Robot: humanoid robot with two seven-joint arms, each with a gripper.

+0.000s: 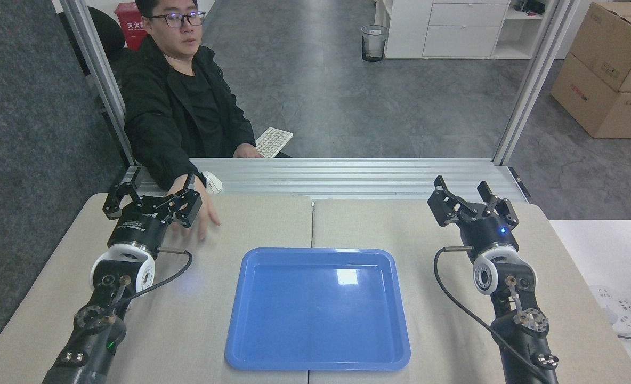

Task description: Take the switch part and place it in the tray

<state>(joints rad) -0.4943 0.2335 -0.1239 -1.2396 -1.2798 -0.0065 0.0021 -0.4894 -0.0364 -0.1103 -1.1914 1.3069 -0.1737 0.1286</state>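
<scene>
The blue tray [318, 309] lies in the middle of the table with nothing in it. I see no switch part; it is hidden or out of view. My left gripper [153, 193] hovers open over the table's far left, its fingers spread wide and bare. A person's hand [201, 213] reaches onto the table right behind and beside that gripper. Over the far right of the table, my right gripper [467, 193] is open too, holding nothing.
A person in a black jacket [177, 101] sits behind the table at the far left. A white mouse [212, 182] lies on the aluminium rail [347, 176] at the table's far edge. A keyboard [273, 142] sits by the person. A white side table [608, 256] stands at right.
</scene>
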